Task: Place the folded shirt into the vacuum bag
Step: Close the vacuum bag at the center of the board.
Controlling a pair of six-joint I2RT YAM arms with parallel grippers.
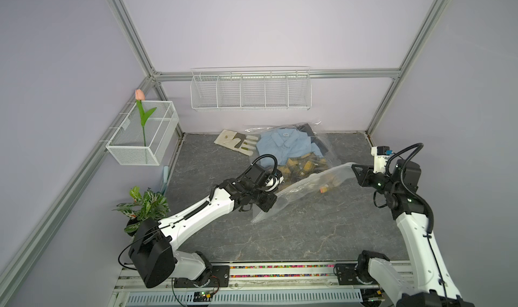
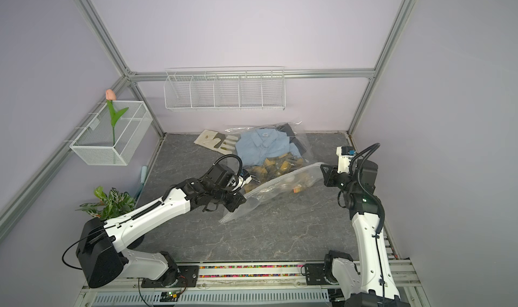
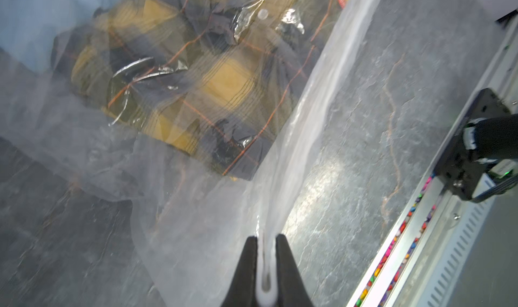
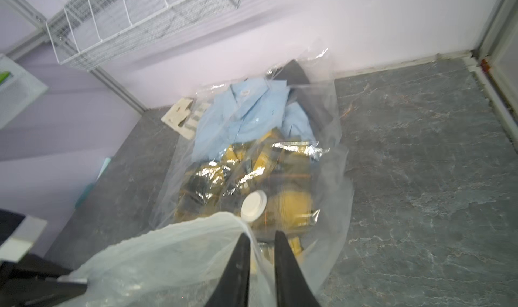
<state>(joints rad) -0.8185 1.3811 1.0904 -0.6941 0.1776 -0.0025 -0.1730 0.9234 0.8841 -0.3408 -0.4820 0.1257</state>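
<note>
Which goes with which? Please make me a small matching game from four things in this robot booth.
Things:
1. plaid shirt
2. pink tulip
3. potted plant
4. left gripper

Descriptions:
A. clamped on the edge of the clear bag
B. green leaves striped white
C. standing in the mesh basket on the wall
D. lying inside that bag

Pairs: 1-D, 2-C, 3-B, 4-A

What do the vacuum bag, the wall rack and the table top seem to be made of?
Vacuum bag: thin clear plastic film, glossy; it crinkles, glints, and the plaid shirt shows through. Wall rack: likely white-coated metal wire; thin straight bars in a grid. Table top: grey stone or stone-look laminate with pale veins; I cannot tell which.
</note>
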